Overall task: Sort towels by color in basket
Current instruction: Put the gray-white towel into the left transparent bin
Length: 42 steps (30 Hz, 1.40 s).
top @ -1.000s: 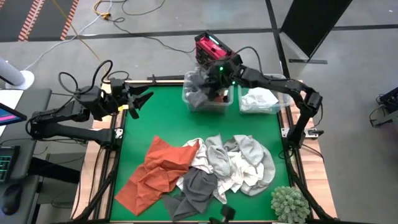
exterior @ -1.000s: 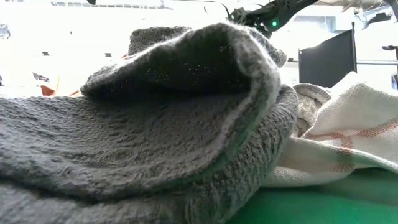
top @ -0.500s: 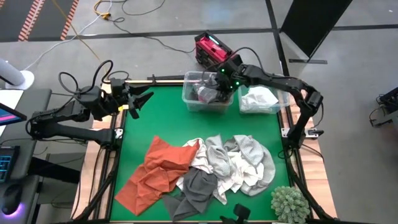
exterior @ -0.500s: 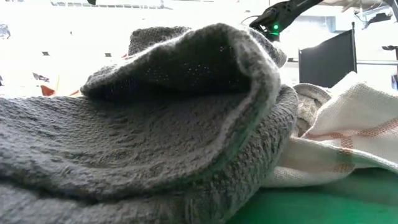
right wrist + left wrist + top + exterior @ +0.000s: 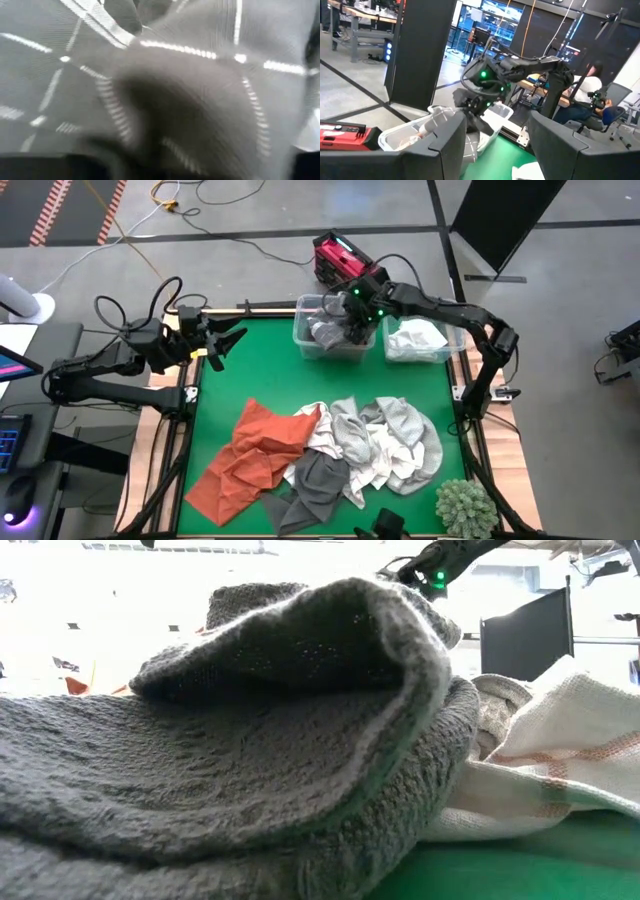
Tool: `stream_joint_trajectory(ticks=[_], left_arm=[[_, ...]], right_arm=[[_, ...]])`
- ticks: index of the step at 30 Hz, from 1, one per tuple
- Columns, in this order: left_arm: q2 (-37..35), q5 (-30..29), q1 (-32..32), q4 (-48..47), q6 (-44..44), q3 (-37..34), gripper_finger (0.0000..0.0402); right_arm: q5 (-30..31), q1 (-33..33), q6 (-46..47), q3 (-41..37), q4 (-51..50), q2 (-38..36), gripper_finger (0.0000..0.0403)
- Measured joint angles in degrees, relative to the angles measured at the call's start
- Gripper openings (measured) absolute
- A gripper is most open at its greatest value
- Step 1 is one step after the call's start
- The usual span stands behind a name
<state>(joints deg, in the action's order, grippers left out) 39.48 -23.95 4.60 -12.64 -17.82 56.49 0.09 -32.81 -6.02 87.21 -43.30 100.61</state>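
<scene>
Two clear bins stand at the table's far edge. The left bin (image 5: pixel 301 346) holds a grey-and-white checked towel (image 5: pixel 322 332), which fills the right wrist view (image 5: pixel 175 75). The right bin (image 5: pixel 447 355) holds a white towel (image 5: pixel 415 340). My right gripper (image 5: pixel 346 327) hangs tipped down over the left bin, right at the checked towel. On the near half of the table lies a heap: a rust-orange towel (image 5: pixel 250 460), light grey towels (image 5: pixel 395 430), a dark grey towel (image 5: pixel 315 480) and a white one (image 5: pixel 315 435). My left gripper (image 5: pixel 232 342) waits open at the far left corner.
A green spiky plant ball (image 5: pixel 465 505) sits at the near right corner. Bare green table (image 5: pixel 290 385) lies between the bins and the heap. A red device (image 5: pixel 335 255) stands behind the table. In the low view the dark grey towel (image 5: pixel 250 740) blocks most of the sight.
My right gripper has tipped further downward over the left bin and shifted a little toward the table's right side. The checked towel, bunched high over the bin's left part a second ago, has sunk into the bin.
</scene>
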Motion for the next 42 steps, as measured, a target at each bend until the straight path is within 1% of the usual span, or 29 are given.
stream_joint_trajectory(ticks=[2, 4, 6, 9, 13, 14, 17, 20, 22, 25, 27, 29, 32, 36, 39, 42], left_arm=[[0.0, 0.0, 0.0, -0.2, -0.1, 0.0, 0.0200], [0.0, 0.0, 0.0, -0.8, -0.5, 0.0, 0.0200], [0.0, 0.0, 0.0, -1.0, -0.6, 0.0, 0.0200], [0.0, 0.0, 0.0, -1.5, -0.7, 0.0, 0.0200], [-0.1, 0.0, 0.0, -1.9, -0.7, 0.0, 0.0200], [-0.1, 0.0, 0.0, -2.0, -0.7, 0.0, 0.0200], [-0.1, 0.0, 0.0, -2.1, -0.7, 0.0, 0.0200], [-0.1, 0.0, 0.0, -2.1, -0.7, 0.0, 0.0200], [-0.1, 0.0, 0.0, -2.1, -0.7, 0.0, 0.0200], [-0.2, 0.1, 0.0, -2.1, -1.0, 0.0, 0.0200], [-0.2, 0.3, 0.0, -2.2, -1.7, 0.0, 0.0200], [-0.2, 0.7, 0.0, -2.2, -2.3, 0.0, 0.0200], [-0.2, 0.9, 0.0, -2.2, -2.4, 0.0, 0.0200], [-0.2, 0.9, 0.0, -2.2, -2.8, 0.0, 0.0200], [-0.2, 0.9, 0.0, -2.7, -2.8, 0.0, 0.0200], [-0.2, 0.9, 0.0, -3.3, -2.8, 0.0, 0.0200]], right_arm=[[-0.2, -0.6, 0.9, 3.9, -4.1, -0.1, 0.0306], [-0.2, -0.8, 2.2, 8.4, -7.9, -0.2, 0.0330], [-0.2, -1.1, 3.4, 12.9, -10.0, -0.2, 0.0346], [-0.2, -0.3, 5.1, 16.7, -9.6, -0.4, 0.0353], [-0.4, 2.3, 3.2, 16.6, -5.9, 0.4, 0.0347], [-1.0, 3.1, 2.7, 16.6, -5.3, 1.5, 0.0344], [-6.5, 5.3, 1.4, 16.4, -4.3, 5.5, 0.0333], [-7.1, 7.0, 1.3, 16.3, -1.8, 9.5, 0.0326], [-6.8, 6.7, 3.5, 16.5, 0.1, 12.2, 0.0324], [-6.5, 4.3, 10.2, 16.5, 1.5, 17.1, 0.0319], [-6.1, 2.6, 14.7, 16.4, 0.7, 19.7, 0.0314], [-7.2, 1.3, 17.7, 16.3, 0.0, 21.3, 0.0309], [-9.5, 0.8, 18.1, 16.5, -1.6, 22.3, 0.0305], [-9.9, 0.7, 15.4, 16.5, -3.0, 22.1, 0.0303], [-9.8, 0.4, 15.1, 16.7, -3.2, 19.9, 0.0303], [-9.7, 0.2, 15.2, 19.6, -3.7, 16.7, 0.0303]])
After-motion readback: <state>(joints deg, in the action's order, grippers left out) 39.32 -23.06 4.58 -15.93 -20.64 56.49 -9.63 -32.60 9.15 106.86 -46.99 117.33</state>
